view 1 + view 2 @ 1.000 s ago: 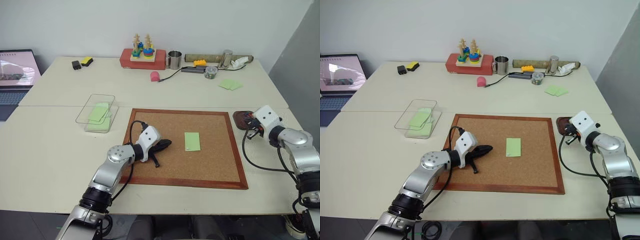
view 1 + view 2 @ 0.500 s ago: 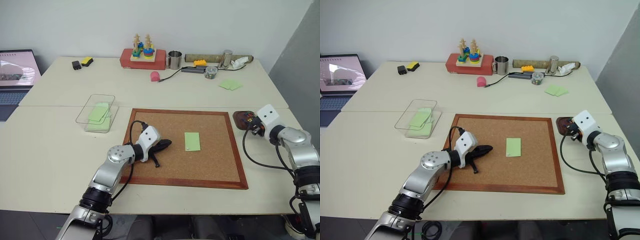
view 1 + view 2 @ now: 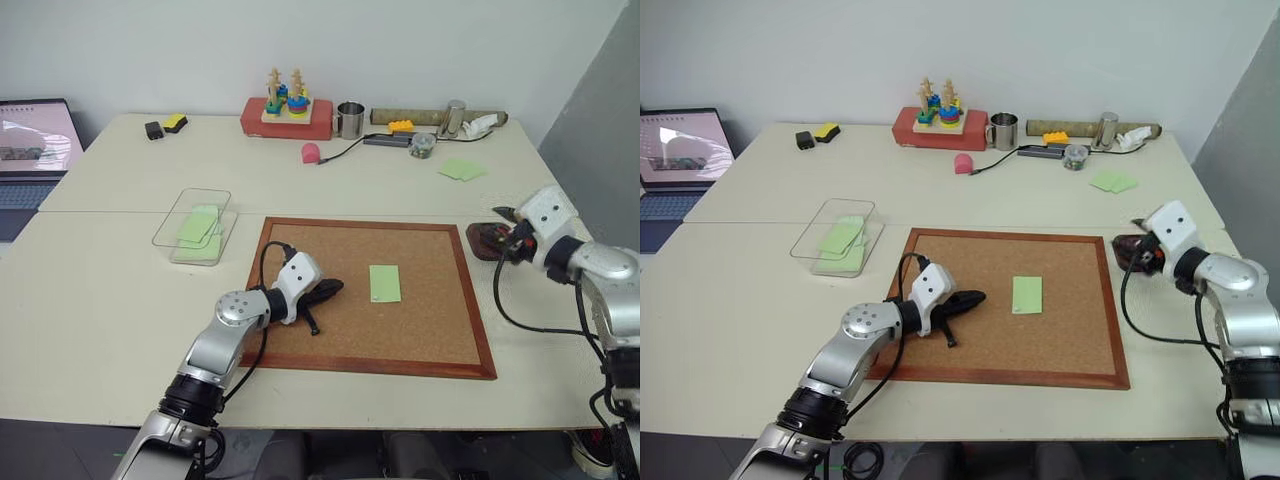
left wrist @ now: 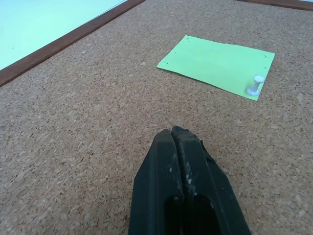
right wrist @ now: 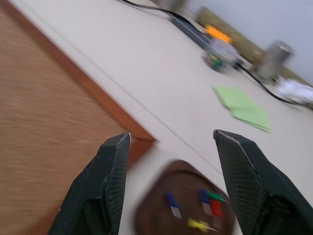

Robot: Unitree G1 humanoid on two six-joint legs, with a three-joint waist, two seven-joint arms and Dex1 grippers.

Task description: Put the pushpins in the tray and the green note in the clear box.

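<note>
Right gripper [image 5: 168,186], fingers apart, above small dark brown tray [image 5: 161,205] of coloured pushpins [image 5: 203,208] off the cork board's [image 3: 400,330] far right corner; left gripper [image 4: 178,139] closed

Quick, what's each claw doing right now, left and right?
Left claw: closed, holding nothing, resting on the cork board.
Right claw: open, holding nothing, above the tray of pushpins.

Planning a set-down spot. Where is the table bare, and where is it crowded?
Bare: the table left of the cork board, below the clear box; also the strip between board and back row. Crowded: the back edge around the red block and metal cup, and by the tray.
</note>
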